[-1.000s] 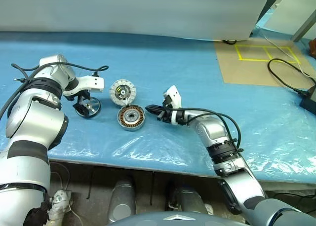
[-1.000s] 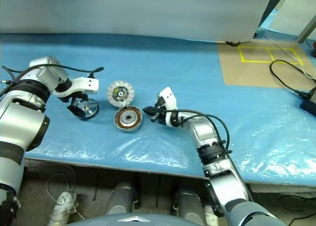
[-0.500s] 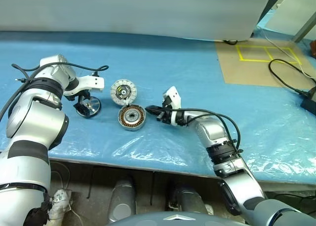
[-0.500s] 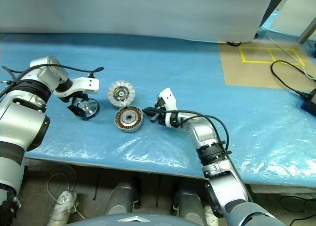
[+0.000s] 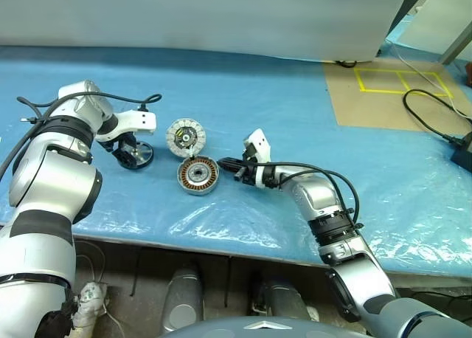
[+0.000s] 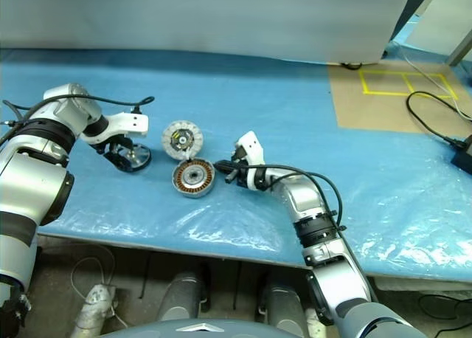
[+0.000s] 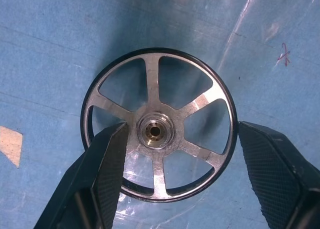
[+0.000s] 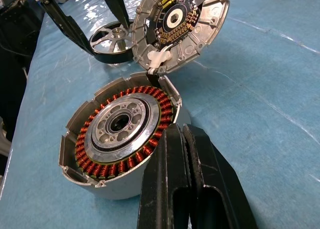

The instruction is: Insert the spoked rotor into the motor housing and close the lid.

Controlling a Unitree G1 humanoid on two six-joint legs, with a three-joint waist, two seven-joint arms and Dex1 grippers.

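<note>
From my seat I see the worktop (image 5: 295, 94) covered in blue plastic sheeting, with the task parts grouped on the robot's left half. The motor housing (image 5: 197, 176) sits flat on the sheeting, its ring of copper windings and pale centre facing up, and its lid (image 5: 184, 136) stands tilted open on a hinge at the housing's far edge, showing a circuit board on its inner face. My right gripper (image 5: 223, 162) lies nearly level, pointing toward the robot's left, its two black fingers (image 8: 192, 189) pressed together with nothing between them; in the right wrist view the tips sit at the housing's side wall, and I cannot tell whether they actually touch it. The spoked rotor (image 7: 158, 131) is off to the left of the housing, well clear of it, lying on the sheeting with its six silver spokes and central hub facing up. My left gripper (image 5: 131, 152) points steeply down over it, jaws spread wide and straddling the rotor: in the left wrist view one finger (image 7: 107, 164) overlaps the rim near the hub while the other stands just outside the opposite rim, so the rotor is bracketed but I cannot see a firm clamp on it. A patch of brown board (image 5: 383, 94) with yellow tape lies far to the right.
</note>
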